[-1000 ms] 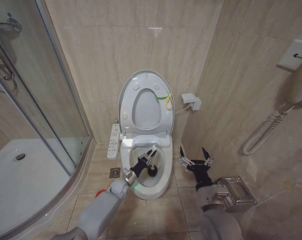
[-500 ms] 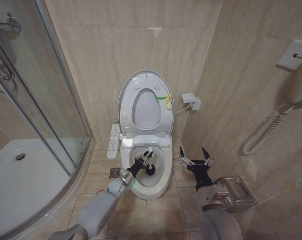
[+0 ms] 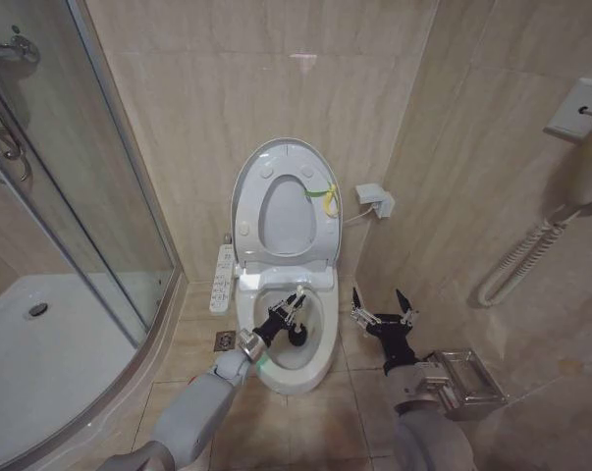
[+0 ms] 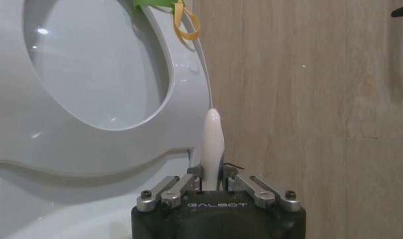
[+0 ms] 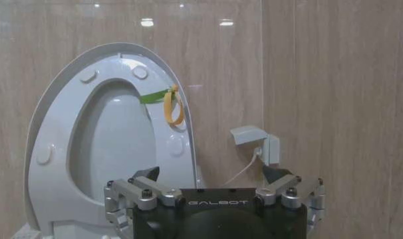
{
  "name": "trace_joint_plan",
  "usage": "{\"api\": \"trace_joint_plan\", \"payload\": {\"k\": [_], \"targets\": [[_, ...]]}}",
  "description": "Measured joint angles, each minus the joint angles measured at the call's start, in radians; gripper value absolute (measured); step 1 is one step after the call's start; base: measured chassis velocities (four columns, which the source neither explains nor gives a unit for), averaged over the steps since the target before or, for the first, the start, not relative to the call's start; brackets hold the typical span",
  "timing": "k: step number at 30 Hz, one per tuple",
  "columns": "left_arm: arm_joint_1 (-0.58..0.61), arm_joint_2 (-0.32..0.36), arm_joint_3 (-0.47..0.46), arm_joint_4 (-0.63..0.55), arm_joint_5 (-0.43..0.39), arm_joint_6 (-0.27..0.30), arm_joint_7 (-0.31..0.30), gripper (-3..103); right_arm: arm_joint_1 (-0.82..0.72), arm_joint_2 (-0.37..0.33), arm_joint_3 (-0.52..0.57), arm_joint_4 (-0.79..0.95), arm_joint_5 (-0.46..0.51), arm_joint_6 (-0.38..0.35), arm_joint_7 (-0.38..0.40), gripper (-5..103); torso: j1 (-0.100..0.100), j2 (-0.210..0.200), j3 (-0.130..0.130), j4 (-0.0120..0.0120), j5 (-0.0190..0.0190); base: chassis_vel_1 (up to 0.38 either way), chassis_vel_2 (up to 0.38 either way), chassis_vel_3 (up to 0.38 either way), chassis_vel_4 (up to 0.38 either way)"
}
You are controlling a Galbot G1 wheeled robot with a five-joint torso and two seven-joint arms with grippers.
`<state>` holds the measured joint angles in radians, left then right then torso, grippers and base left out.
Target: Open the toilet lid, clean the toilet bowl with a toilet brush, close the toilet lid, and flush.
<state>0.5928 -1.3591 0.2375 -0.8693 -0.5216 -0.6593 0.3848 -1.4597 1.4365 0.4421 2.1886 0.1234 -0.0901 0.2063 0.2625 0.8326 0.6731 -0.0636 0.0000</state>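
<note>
Flanking toilet bowl: shower tray, wall socket

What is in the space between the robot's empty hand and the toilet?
Just bare floor tiles. In the head view the open right gripper hovers beside the toilet bowl, and nothing stands in the gap between them.

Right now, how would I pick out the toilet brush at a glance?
Find the raised toilet lid on the back wall; the toilet bowl sits below it. The toilet brush stands inside, held by the left gripper: thin white handle, dark head.
</note>
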Motion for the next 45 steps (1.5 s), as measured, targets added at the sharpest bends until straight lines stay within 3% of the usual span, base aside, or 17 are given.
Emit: {"api": "trace_joint_plan", "payload": {"k": [33,37,45], "targets": [[-0.028,-0.043,0.042,0.043,-0.016,0.017,0.012,19,0.0,0.0,0.0,0.0,0.0,0.0,0.0,100,0.0,0.0,0.0,-0.0002,0.0,-0.013,0.012,0.012,-0.014],[-0.001,-0.026,0.051,0.068,0.041,0.015,0.01,19,0.0,0.0,0.0,0.0,0.0,0.0,0.0,100,0.0,0.0,0.0,0.0002,0.0,0.0,0.0,0.0,0.0],[-0.009,-0.025,0.032,0.016,0.036,0.003,-0.014,19,0.0,0.0,0.0,0.0,0.0,0.0,0.0,100,0.0,0.0,0.0,-0.0002,-0.0001,0.0,0.0,0.0,0.0]]}}
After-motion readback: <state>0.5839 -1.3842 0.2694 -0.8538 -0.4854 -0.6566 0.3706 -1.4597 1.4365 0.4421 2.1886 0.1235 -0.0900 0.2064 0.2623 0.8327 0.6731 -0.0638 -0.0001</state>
